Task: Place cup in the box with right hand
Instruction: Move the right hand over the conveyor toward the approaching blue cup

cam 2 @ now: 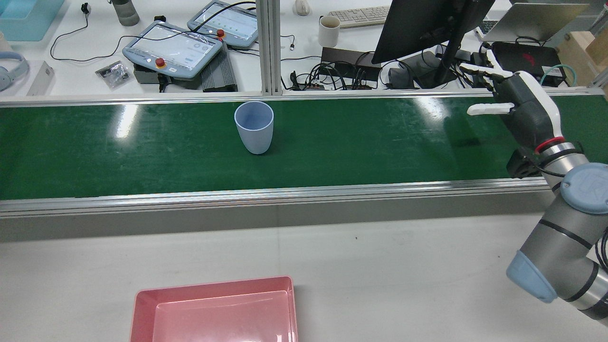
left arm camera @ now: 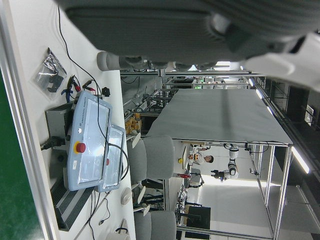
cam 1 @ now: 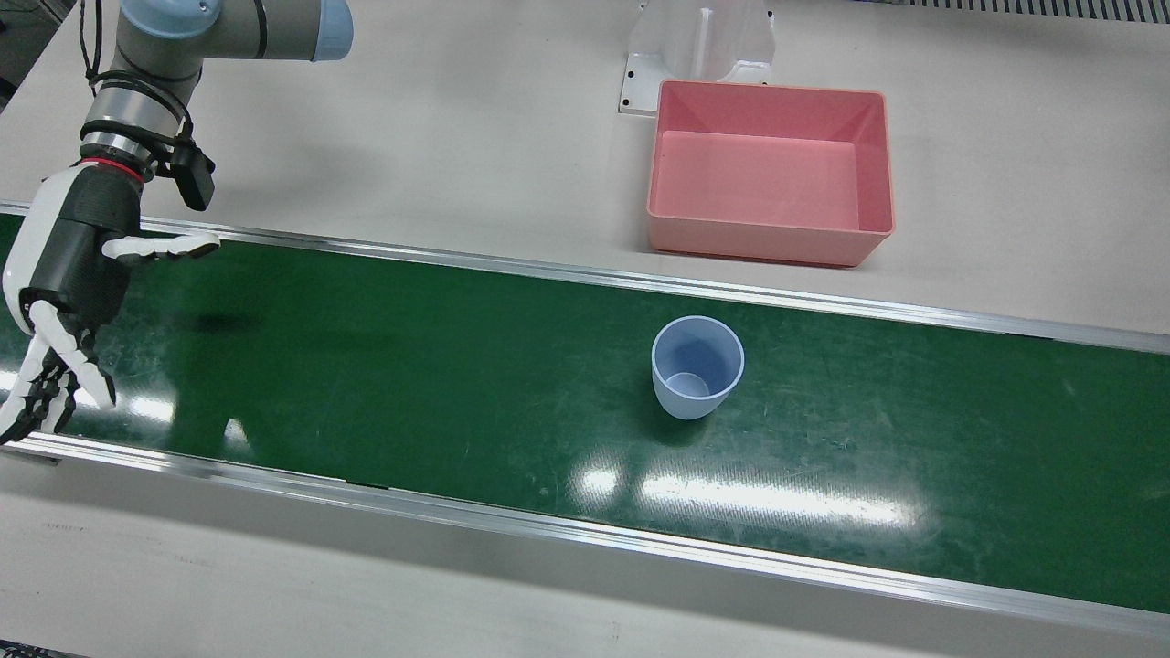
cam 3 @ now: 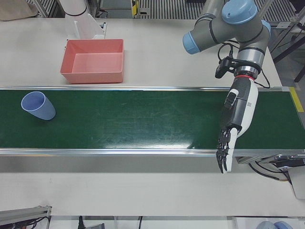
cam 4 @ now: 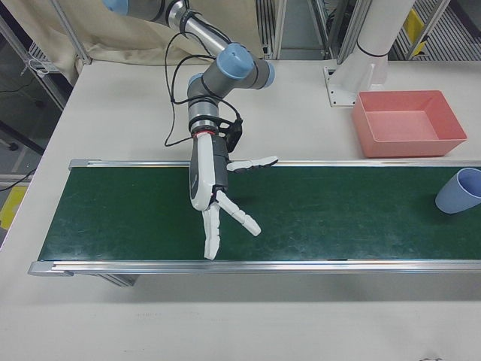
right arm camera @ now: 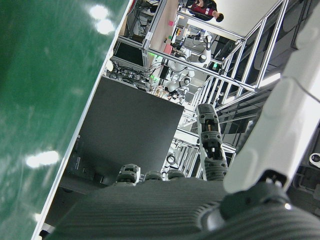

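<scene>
Standing upright on the green belt [cam 1: 366, 366], mouth up, the pale blue cup [cam 1: 696, 366] sits about mid-width of the belt, nothing touching it. The rear view shows the same cup [cam 2: 254, 126] about midway between the far rail and the near one.

Pink box [cam 1: 768, 247] rests on the white table [cam 1: 457, 137], off the belt, on the robot's side. In the front view it lies far of the cup and a little to the right, with the belt's rail between them. A white pedestal [cam 1: 699, 46] stands just behind the box.

Right hand [cam 1: 64, 274]: at the far left of the front view, over the left end of the belt, well apart from the cup. Fingers [cam 1: 46, 384] are spread wide and point toward the near rail; the thumb sticks out to the right on its own. It holds nothing. The right-front view confirms this: right hand [cam 4: 210, 188] splayed above the belt, cup [cam 4: 460, 192] away at the right edge, box [cam 4: 409, 143] far right on the table.

Left hand [cam 3: 237, 119]: seen in the left-front view over the right part of the belt, palm long and fingers stretched out, slightly apart, tips reaching the near rail. It holds nothing. The cup [cam 3: 38, 106] is at the opposite, left end of that view, the box [cam 3: 93, 75] beyond it on the table.

Both hand views show only belt edge and background; no cup in either.
</scene>
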Motion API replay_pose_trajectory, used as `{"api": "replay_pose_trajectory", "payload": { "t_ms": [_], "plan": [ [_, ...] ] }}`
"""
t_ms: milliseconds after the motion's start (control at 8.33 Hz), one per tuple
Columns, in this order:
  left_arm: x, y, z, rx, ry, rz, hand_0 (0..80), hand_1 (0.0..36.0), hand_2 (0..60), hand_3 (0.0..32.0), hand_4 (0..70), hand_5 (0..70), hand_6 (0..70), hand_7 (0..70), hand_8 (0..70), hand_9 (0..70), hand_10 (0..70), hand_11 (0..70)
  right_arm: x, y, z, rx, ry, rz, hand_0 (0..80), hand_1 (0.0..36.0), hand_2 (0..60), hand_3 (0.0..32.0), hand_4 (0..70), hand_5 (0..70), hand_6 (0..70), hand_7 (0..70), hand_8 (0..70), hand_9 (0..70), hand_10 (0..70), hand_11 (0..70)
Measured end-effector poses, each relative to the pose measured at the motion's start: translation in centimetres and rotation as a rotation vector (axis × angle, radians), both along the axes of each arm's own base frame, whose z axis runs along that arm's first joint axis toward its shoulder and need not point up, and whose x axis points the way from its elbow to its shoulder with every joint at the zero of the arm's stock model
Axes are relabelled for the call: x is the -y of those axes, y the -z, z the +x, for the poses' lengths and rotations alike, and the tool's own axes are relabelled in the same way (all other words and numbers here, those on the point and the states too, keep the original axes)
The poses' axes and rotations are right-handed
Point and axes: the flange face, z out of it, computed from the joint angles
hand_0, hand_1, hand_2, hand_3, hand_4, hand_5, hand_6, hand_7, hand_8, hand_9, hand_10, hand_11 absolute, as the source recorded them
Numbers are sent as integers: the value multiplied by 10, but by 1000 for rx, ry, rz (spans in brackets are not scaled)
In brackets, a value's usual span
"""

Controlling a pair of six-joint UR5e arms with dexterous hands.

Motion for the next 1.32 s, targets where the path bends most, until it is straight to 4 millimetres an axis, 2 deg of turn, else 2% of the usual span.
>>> {"api": "replay_pose_trajectory", "payload": {
  "t_ms": [240, 360, 600, 960, 1320],
  "plan": [
    [0, 0, 0, 0, 0, -1, 0, 0, 0, 0, 0, 0, 0, 0, 0, 0, 0, 0, -12, 17, -17, 20, 17, -31, 482, 97, 0, 0, 225, 20, 7, 0, 0, 0, 20, 43],
    [0, 0, 0, 0, 0, 0, 0, 0, 0, 0, 0, 0, 0, 0, 0, 0, 0, 0, -14, 20, -20, 19, 22, -36, 485, 93, 0, 0, 238, 20, 7, 0, 0, 0, 16, 38],
    [0, 0, 0, 0, 0, 1, 0, 0, 0, 0, 0, 0, 0, 0, 0, 0, 0, 0, -13, 27, -27, -12, 26, -29, 482, 86, 0, 0, 281, 17, 10, 6, 0, 0, 20, 42],
    [0, 0, 0, 0, 0, 2, 0, 0, 0, 0, 0, 0, 0, 0, 0, 0, 0, 0, -2, 50, -40, -106, 19, 14, 482, 70, 0, 0, 318, 17, 13, 9, 0, 0, 32, 57],
    [0, 0, 0, 0, 0, 2, 0, 0, 0, 0, 0, 0, 0, 0, 0, 0, 0, 0, -2, 50, -49, -136, 29, 17, 476, 65, 0, 0, 314, 17, 14, 10, 0, 0, 35, 61]
  ]
}}
